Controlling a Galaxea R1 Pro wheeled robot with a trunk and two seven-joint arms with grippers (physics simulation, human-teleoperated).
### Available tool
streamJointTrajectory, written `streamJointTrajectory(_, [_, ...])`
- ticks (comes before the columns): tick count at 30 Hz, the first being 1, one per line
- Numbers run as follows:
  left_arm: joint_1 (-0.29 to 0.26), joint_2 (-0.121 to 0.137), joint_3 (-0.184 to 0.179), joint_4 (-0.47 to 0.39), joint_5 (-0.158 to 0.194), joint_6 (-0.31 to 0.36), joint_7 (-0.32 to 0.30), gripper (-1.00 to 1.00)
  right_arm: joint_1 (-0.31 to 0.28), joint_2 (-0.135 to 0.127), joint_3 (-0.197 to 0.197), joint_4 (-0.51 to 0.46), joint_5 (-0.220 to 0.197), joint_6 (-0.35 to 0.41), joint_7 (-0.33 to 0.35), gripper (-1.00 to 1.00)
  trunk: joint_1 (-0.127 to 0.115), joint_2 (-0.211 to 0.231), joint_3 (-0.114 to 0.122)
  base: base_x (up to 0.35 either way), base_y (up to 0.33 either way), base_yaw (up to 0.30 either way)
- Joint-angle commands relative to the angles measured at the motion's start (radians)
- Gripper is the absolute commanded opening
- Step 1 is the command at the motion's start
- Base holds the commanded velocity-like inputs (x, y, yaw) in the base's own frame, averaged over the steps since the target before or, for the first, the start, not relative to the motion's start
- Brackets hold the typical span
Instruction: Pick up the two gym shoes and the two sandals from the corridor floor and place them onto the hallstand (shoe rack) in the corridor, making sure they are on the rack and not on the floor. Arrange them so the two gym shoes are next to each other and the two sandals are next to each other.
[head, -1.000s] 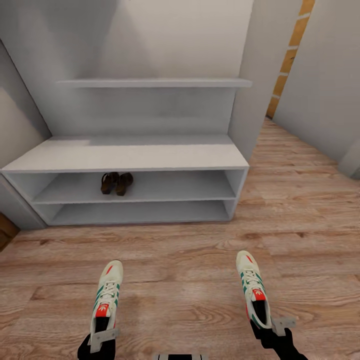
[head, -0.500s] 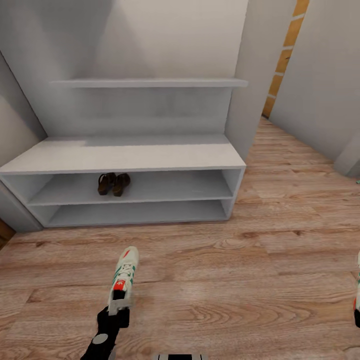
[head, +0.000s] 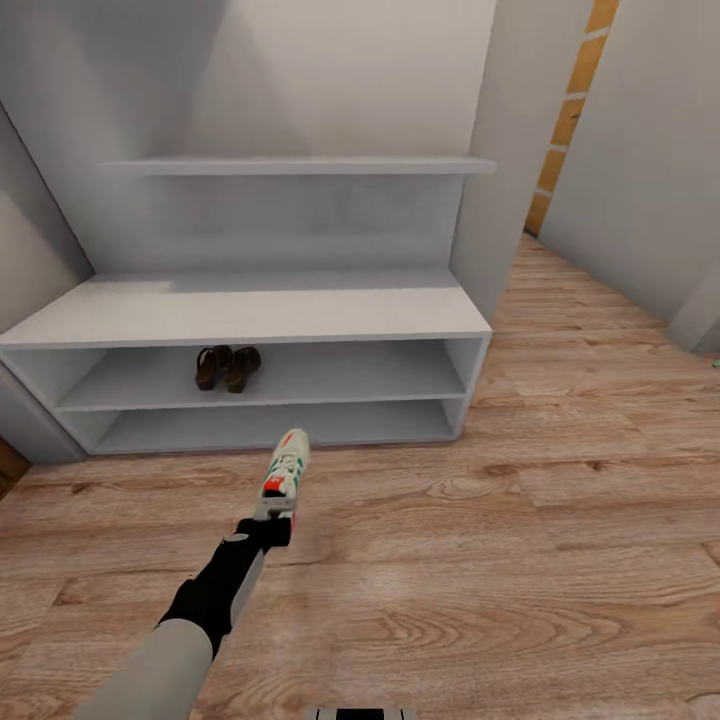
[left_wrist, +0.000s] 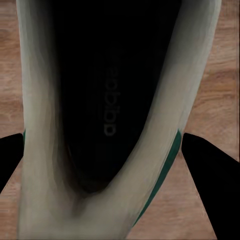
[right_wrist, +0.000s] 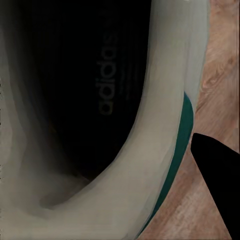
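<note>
Our left hand (head: 268, 522) is clamped on a sneaker's (head: 283, 475) heel, toe aimed at the rack (head: 250, 312); our right hand (right_wrist: 212, 175) grips the other sneaker (right_wrist: 100, 110). We should keep it level, slide it onto a shelf, clear of the sandals (head: 228, 366).

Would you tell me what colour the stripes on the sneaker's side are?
Teal-green, on the cream-white sneaker held by the left gripper; the head view shows them best.
</note>
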Motion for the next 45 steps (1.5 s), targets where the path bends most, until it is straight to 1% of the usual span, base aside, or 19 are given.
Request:
streamJointTrajectory(1, [-0.012,-0.005,0.005,0.000,-0.009,0.015,-0.002,-1.00,-0.001,0.000,-0.005,-0.034,0.010,0.030,0.009,-1.00,0.000,0.000,-0.001,0.000,0.000,0.000])
streamJointTrajectory(2, [-0.034,-0.012,0.005,0.006,-0.008,0.029,-0.003,-1.00,-0.001,-0.001,-0.005,-0.097,0.008,0.074,0.009,-1.00,0.000,0.000,-0.001,0.000,0.000,0.000])
streamJointTrajectory(3, [-0.044,-0.016,0.006,0.010,-0.008,0.034,-0.003,-1.00,-0.001,-0.001,-0.005,-0.127,0.008,0.095,0.009,-1.00,0.000,0.000,-0.001,0.000,0.000,0.000])
streamJointTrajectory(5, [-0.043,-0.013,0.007,0.001,-0.009,0.029,-0.001,-1.00,-0.003,0.011,0.006,-0.138,0.017,0.090,0.008,-1.00,0.000,0.000,-0.001,0.000,0.000,0.000])
streamJointTrajectory(6, [-0.043,-0.013,0.006,0.002,-0.008,0.029,-0.001,-1.00,-0.003,0.016,0.006,-0.143,0.017,0.090,0.008,-1.00,0.000,0.000,-0.001,0.000,0.000,0.000])
streamJointTrajectory(8, [-0.042,-0.014,0.006,0.003,-0.009,0.028,0.000,-1.00,-0.003,0.020,0.007,-0.154,0.017,0.091,0.009,-1.00,0.000,0.000,-0.001,0.000,0.000,0.000])
streamJointTrajectory(11, [-0.043,-0.014,0.006,0.004,-0.009,0.028,0.000,-1.00,-0.003,0.035,0.011,-0.171,0.017,0.091,0.010,-1.00,0.000,0.000,-0.001,0.000,0.000,0.000])
streamJointTrajectory(15, [-0.043,-0.014,0.006,0.004,-0.009,0.028,0.000,-1.00,-0.003,0.046,0.013,-0.194,0.017,0.092,0.009,-1.00,0.000,0.000,-0.001,0.000,0.000,0.000])
streamJointTrajectory(27, [-0.044,-0.014,0.007,0.004,-0.009,0.028,0.000,-1.00,-0.003,0.049,0.013,-0.255,0.018,0.092,0.008,-1.00,0.000,0.000,0.001,0.000,0.000,0.000])
streamJointTrajectory(45, [-0.044,-0.014,0.007,0.004,-0.009,0.028,0.000,-1.00,-0.003,0.049,0.013,-0.255,0.018,0.092,0.009,-1.00,0.000,0.000,0.026,0.000,0.000,0.000])
